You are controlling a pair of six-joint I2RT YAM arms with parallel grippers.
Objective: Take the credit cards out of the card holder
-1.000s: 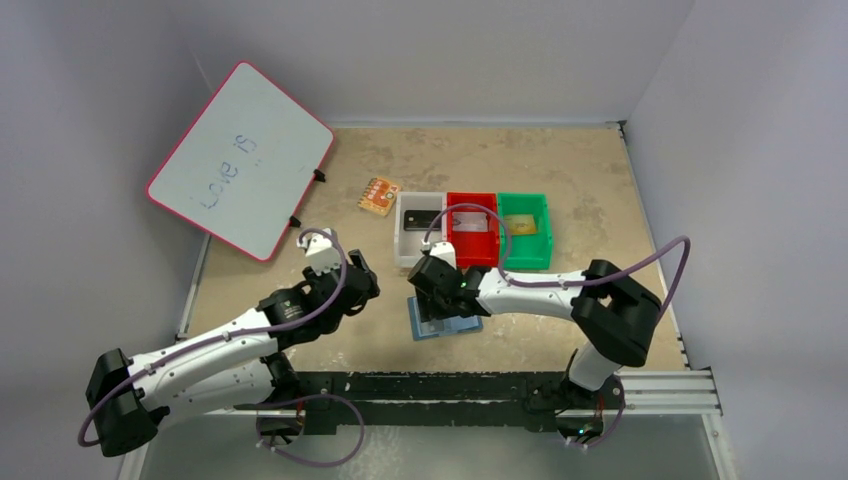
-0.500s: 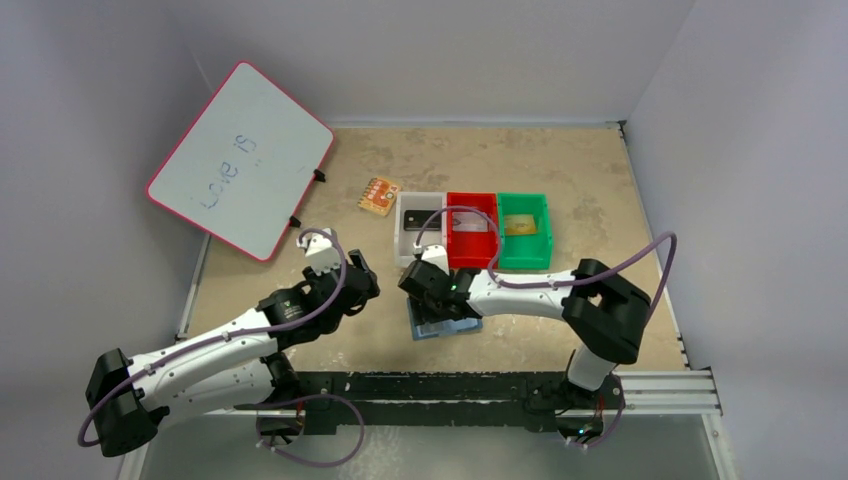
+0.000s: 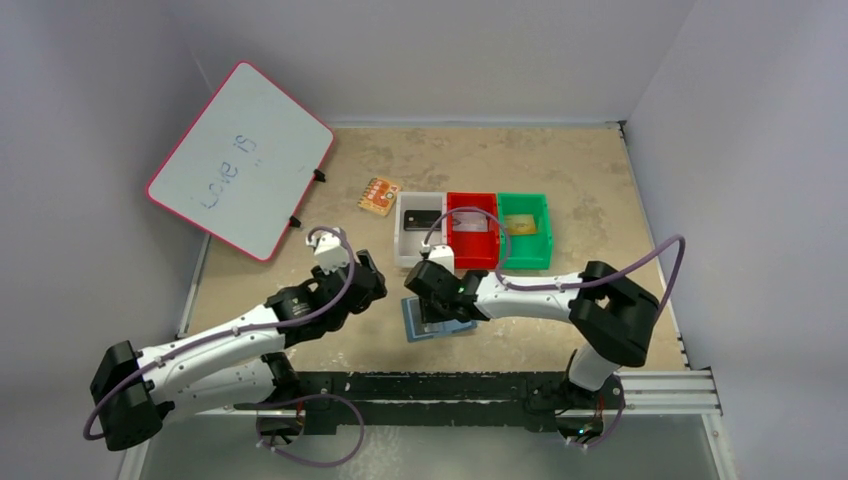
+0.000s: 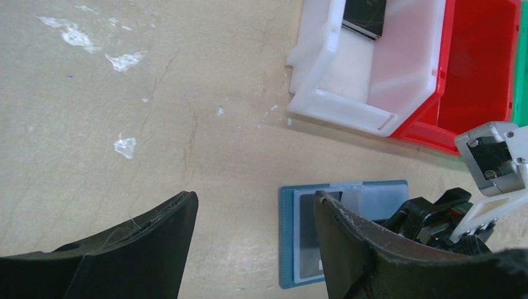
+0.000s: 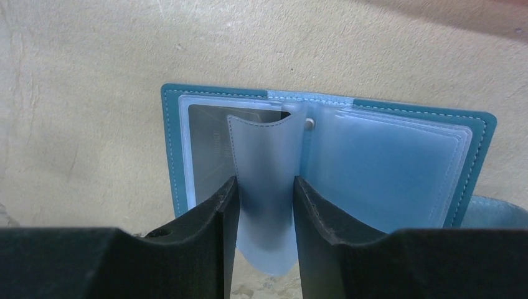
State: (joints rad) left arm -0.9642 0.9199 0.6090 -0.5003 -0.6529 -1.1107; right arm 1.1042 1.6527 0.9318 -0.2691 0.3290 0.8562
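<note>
The blue card holder (image 3: 413, 327) (image 5: 398, 162) lies open on the table in front of the bins. A grey credit card (image 5: 205, 134) (image 4: 306, 243) sits in its left pocket. My right gripper (image 3: 428, 300) (image 5: 264, 180) is over the holder, its fingers pressed on both sides of a clear plastic sleeve (image 5: 264, 156) that bows up between them. My left gripper (image 3: 368, 283) (image 4: 252, 196) hangs open just left of the holder, with bare table and the holder's left edge in view between its fingers. A black card (image 3: 418, 219) (image 4: 364, 14) lies in the white bin, a silver one (image 3: 470, 222) in the red bin and a gold one (image 3: 522, 226) in the green bin.
The white bin (image 3: 405, 255), red bin (image 3: 472, 257) and green bin (image 3: 545, 245) stand in a row just behind the holder. An orange patterned square (image 3: 379, 195) lies left of them. A whiteboard (image 3: 240, 160) leans at the back left.
My right gripper's jaws have narrowed onto the plastic sleeve. The left arm has edged a little toward the holder, and the holder has slid slightly left.
</note>
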